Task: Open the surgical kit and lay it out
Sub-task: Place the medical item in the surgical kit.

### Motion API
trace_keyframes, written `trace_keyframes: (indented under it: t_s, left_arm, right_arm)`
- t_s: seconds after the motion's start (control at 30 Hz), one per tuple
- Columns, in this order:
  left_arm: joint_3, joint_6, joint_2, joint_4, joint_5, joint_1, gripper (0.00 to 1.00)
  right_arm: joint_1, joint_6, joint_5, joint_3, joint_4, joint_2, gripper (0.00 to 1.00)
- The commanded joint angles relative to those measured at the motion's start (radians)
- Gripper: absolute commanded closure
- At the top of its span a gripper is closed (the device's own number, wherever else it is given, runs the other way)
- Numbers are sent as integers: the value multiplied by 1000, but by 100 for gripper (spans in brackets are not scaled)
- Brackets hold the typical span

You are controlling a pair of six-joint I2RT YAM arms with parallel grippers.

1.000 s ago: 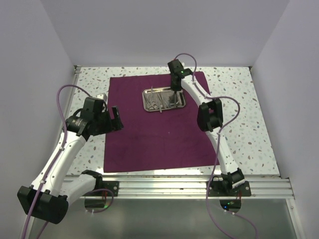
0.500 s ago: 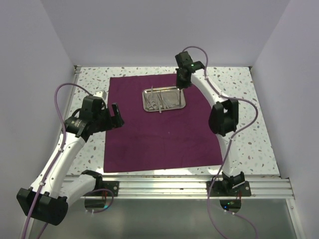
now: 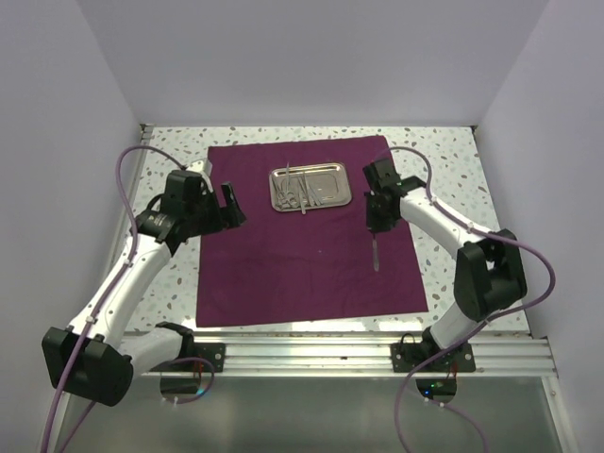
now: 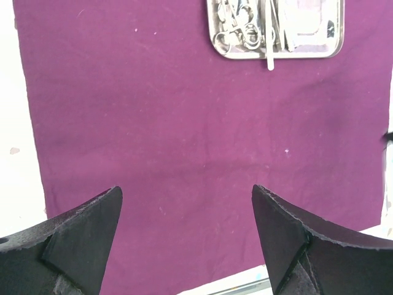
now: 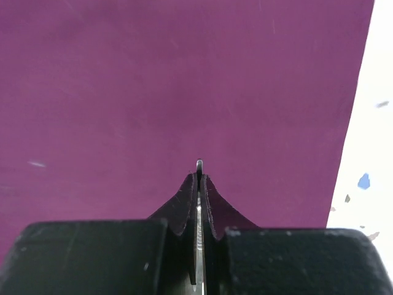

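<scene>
The dark purple cloth (image 3: 302,255) lies spread flat on the table. The steel tray (image 3: 310,188) sits on its far middle with several silver instruments inside; it also shows in the left wrist view (image 4: 276,31), with ring-handled instruments (image 4: 236,34) and one slim tool over the near rim. My right gripper (image 3: 377,226) is shut on a slim silver instrument (image 3: 376,253) that hangs above the cloth's right part; its tip shows between the fingers (image 5: 199,165). My left gripper (image 3: 226,203) is open and empty above the cloth's left edge.
The speckled white table (image 3: 472,236) runs around the cloth. A metal rail (image 3: 377,354) lines the near edge. Pale walls close in the back and both sides.
My right gripper has moved from the tray toward the near right with a silver instrument in it. My left gripper has shifted a little farther and rightward.
</scene>
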Motion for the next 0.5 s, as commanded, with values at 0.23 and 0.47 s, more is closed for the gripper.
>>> trace_keyframes:
  t_s: [0.23,0.47]
  left_arm:
    - [29,23,-6,67,15,-8,10]
    - [-4,49,-64,13,-34,-8,10]
  right_arm:
    - [0,23,4,-134,101,-81,54]
    - [1,22,20,40,28,-76,11]
